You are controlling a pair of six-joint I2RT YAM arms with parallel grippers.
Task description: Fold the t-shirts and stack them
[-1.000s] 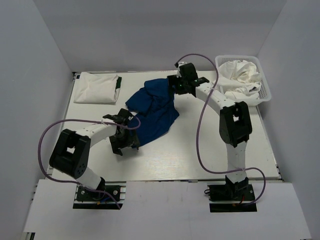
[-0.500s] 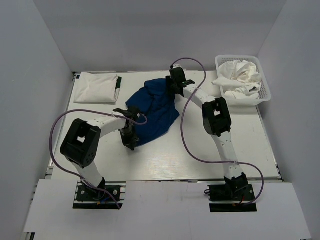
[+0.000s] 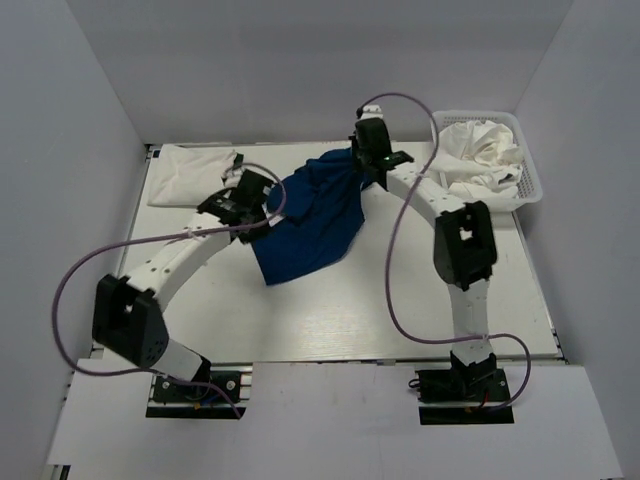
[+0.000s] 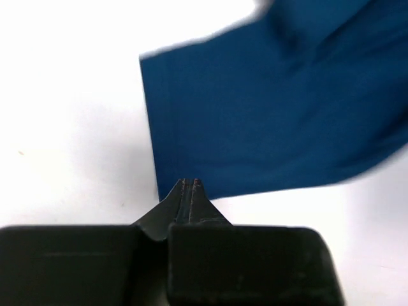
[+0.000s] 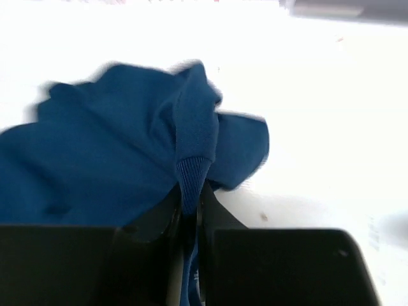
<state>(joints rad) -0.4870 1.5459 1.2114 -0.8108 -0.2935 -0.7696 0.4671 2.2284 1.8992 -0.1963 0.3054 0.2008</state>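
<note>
Top external: only right jaws clamp blue shirt (image 3: 315, 215) edge; white table (image 3: 400, 300) surrounds.

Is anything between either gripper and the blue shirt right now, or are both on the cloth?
Nothing visible stands in the way. The left gripper is shut and empty above the blue t-shirt, and the right gripper is shut on its ribbed collar band.

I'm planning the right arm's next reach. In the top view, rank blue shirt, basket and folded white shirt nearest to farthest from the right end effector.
1. blue shirt: held by the right end effector, mid-table.
2. basket: to its right, in the far right corner.
3. folded white shirt: far left corner, across the table.
</note>
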